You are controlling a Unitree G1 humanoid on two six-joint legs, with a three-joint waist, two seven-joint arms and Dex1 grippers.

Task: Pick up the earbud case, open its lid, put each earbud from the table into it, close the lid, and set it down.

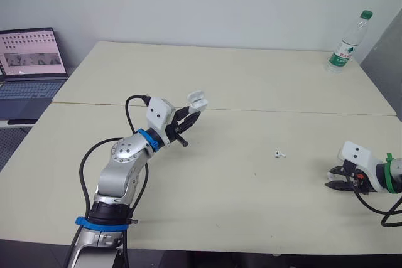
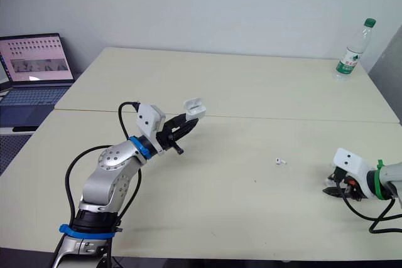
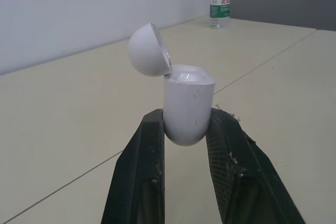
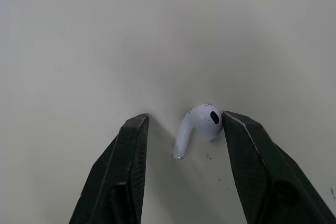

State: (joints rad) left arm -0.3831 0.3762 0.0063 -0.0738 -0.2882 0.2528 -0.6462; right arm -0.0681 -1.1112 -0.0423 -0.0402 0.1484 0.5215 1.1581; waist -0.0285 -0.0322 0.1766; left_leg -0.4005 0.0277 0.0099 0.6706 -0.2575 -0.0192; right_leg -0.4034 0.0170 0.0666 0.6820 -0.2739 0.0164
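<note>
Table (image 1: 251, 86) — earbud (image 1: 279, 154), second earbud (image 4: 198, 125), bottle (image 1: 347, 42) (upright).

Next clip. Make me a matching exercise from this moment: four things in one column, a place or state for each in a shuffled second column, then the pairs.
Things
1. earbud case
2. earbud by the right arm
3. water bottle
4. laptop

Places or states
A. upright at the far right corner of the table
B. open, screen lit, beyond the table's left edge
C. held in the left claw, lid open
D. on the table, between the fingers of the open right claw

Pairs: 1-C, 2-D, 3-A, 4-B
</note>
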